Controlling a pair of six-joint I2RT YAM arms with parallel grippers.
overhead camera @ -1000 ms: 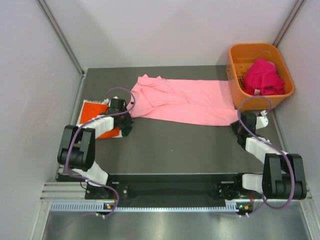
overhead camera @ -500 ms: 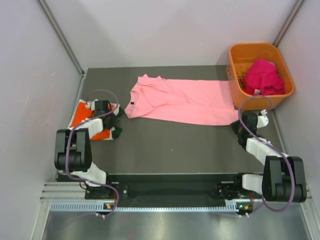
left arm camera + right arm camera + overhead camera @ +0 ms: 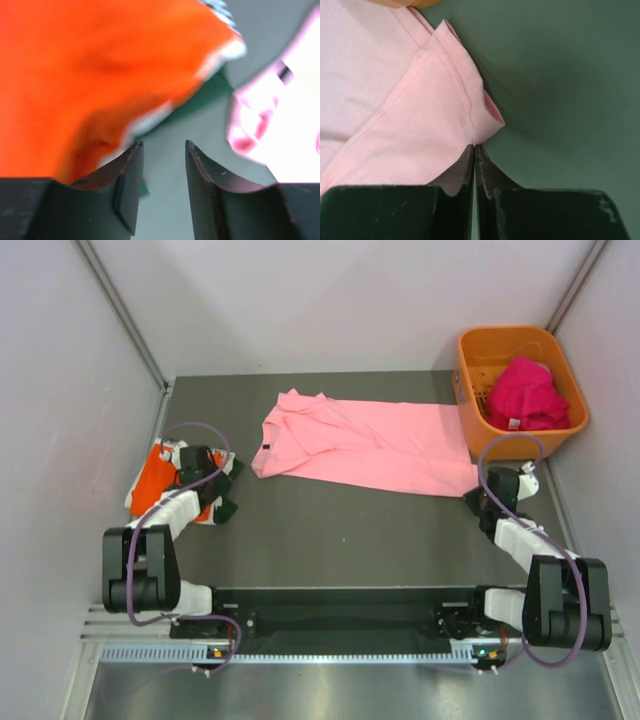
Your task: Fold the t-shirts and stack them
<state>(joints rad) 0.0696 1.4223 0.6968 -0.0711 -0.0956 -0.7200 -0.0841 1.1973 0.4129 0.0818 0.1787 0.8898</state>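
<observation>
Far left of the surface [image 3: 340, 530] there's a rumpled little heap: the orange shirt [image 3: 153, 478] on top, with white edging and bits of a green shirt [image 3: 227, 507] poking out at its right side. The left end effector [image 3: 207, 470] sits right over that heap's right edge. From its wrist view the left end effector [image 3: 162, 145] is partly open, a modest gap between the jaws, and nothing is in it. The orange shirt [image 3: 90, 65] fills the view just past the left jaw, and the green shirt [image 3: 202, 97] peeks out below it.

The pink shirt [image 3: 370, 445] lies mid-surface, spread out sideways, collar end to the left and a bit wrinkled there, with its right end running up beside the basket [image 3: 466, 390].

The right end effector [image 3: 480, 492] is at the pink shirt's near right corner. Up close the right end effector [image 3: 475, 148] has its jaws pressed fully together, and the hemmed corner of the pink shirt [image 3: 395, 110] looks pinched right at the tips.

The basket stands in the far right corner with magenta shirts [image 3: 525, 395] bunched inside.
</observation>
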